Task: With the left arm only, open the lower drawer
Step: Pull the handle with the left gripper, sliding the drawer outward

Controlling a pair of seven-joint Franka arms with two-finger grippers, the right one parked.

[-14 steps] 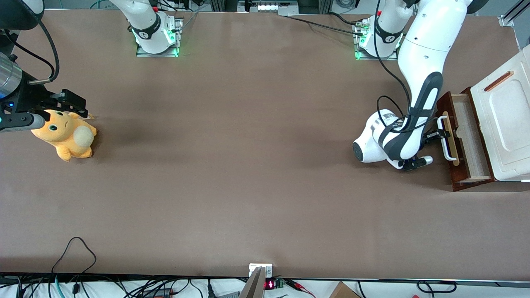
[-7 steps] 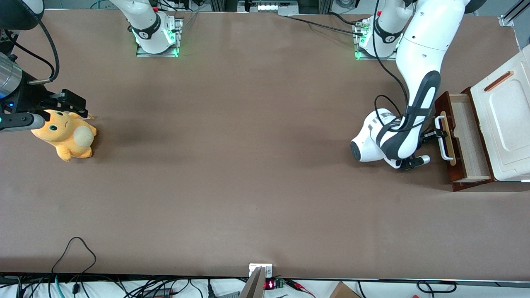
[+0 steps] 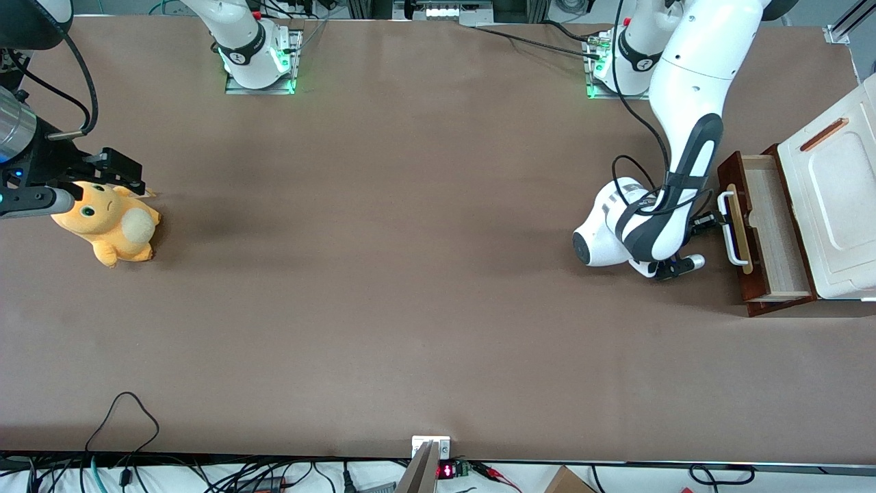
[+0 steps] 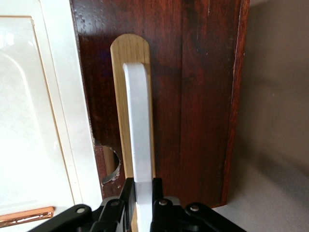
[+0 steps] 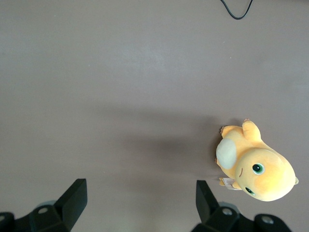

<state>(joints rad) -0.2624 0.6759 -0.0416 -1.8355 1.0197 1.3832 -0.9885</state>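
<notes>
The lower drawer (image 3: 770, 229) stands pulled partway out from under the white boxy top part (image 3: 831, 198), its pale wood inside showing. Its dark reddish-brown front (image 4: 203, 96) carries a white bar handle (image 3: 727, 229) on a pale wood strip (image 4: 120, 53). The left arm (image 3: 684, 137) reaches down in front of the drawer. Its black gripper (image 3: 712, 222) is shut on the white handle (image 4: 139, 125), one finger (image 4: 127, 193) on each side of the bar.
An orange plush toy (image 3: 109, 222) lies toward the parked arm's end of the table. The brown table top (image 3: 410, 274) stretches between it and the drawer. Cables run along the table edge nearest the front camera.
The gripper has drawn the handle away from the cabinet, and the drawer has slid a little farther out. The left arm's wrist has shifted the same way.
</notes>
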